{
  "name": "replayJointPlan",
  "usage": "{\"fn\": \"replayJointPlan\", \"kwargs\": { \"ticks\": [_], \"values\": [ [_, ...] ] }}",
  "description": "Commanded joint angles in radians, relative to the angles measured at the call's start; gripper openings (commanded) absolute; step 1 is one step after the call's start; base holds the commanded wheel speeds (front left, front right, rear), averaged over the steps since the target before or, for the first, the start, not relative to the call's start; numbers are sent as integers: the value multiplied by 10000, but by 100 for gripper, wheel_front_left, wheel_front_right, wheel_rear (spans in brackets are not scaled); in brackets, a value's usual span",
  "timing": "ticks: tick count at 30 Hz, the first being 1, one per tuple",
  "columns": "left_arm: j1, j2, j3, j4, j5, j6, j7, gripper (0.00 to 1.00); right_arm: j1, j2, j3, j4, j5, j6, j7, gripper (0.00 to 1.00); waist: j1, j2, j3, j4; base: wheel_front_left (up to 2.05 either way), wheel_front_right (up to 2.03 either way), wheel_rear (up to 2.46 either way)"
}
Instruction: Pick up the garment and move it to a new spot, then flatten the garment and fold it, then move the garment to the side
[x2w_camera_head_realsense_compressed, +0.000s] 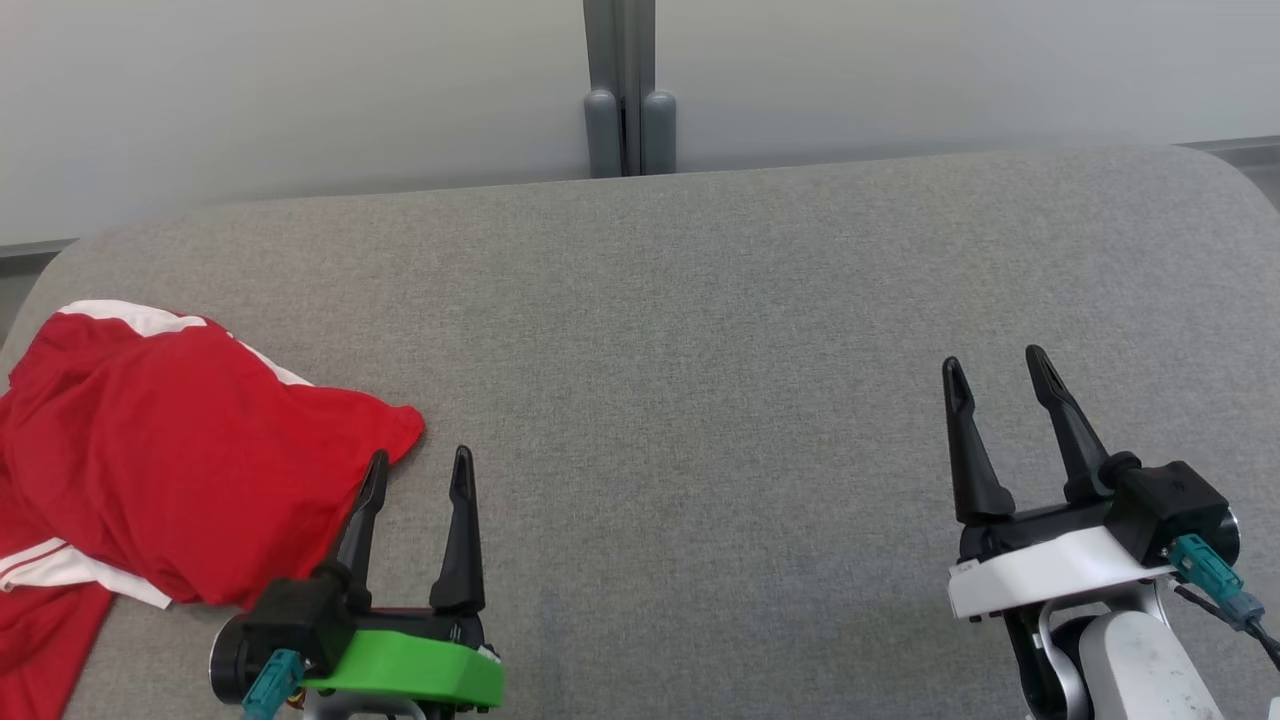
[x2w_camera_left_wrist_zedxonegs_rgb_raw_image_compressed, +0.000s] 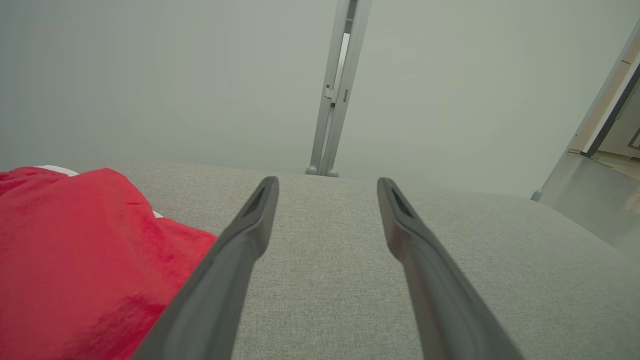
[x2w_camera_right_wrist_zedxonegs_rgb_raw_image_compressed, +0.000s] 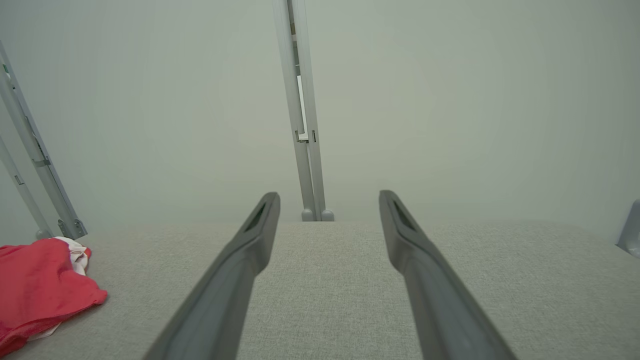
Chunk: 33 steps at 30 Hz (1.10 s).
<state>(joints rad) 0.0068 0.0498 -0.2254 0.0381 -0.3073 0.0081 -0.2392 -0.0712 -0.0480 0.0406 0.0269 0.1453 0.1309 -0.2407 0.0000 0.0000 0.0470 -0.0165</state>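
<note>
A red garment (x2w_camera_head_realsense_compressed: 160, 450) with white stripes lies crumpled at the left edge of the grey fabric surface (x2w_camera_head_realsense_compressed: 700, 350), part of it hanging over that edge. My left gripper (x2w_camera_head_realsense_compressed: 418, 467) stands open at the lower left, its left finger just at the garment's right corner, nothing between the fingers. In the left wrist view the garment (x2w_camera_left_wrist_zedxonegs_rgb_raw_image_compressed: 85, 260) bulges left of the open left gripper (x2w_camera_left_wrist_zedxonegs_rgb_raw_image_compressed: 327, 192). My right gripper (x2w_camera_head_realsense_compressed: 998, 368) is open over bare fabric at the lower right. The right wrist view has the garment (x2w_camera_right_wrist_zedxonegs_rgb_raw_image_compressed: 42, 287) far left of the open right gripper (x2w_camera_right_wrist_zedxonegs_rgb_raw_image_compressed: 329, 205).
A pale wall (x2w_camera_head_realsense_compressed: 300, 90) with a grey vertical post (x2w_camera_head_realsense_compressed: 628, 90) runs behind the surface's far edge. The surface's corners are rounded. In the left wrist view a floor and a doorway (x2w_camera_left_wrist_zedxonegs_rgb_raw_image_compressed: 600, 150) lie beyond the right end.
</note>
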Motion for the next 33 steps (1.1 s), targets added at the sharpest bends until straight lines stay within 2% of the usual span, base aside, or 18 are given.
{"fn": "replayJointPlan", "kwargs": {
  "ticks": [1,11,28,33],
  "values": [
    [144,11,1,9,10,23,-105,100,92,-36,15,-59,-29,-3,-88,100,0,0,-16,-20,0,0,0],
    [260,16,-207,229,452,142,-289,100,235,-38,49,45,-195,-3,-269,100,0,0,-8,-77,0,0,0],
    [247,15,-167,373,337,124,-269,100,228,-38,29,174,-165,-3,-252,100,0,0,-26,-30,0,0,0],
    [213,15,-164,418,300,188,-256,100,287,-37,53,173,-147,-3,-252,100,0,0,-19,213,0,0,0]
  ]
}}
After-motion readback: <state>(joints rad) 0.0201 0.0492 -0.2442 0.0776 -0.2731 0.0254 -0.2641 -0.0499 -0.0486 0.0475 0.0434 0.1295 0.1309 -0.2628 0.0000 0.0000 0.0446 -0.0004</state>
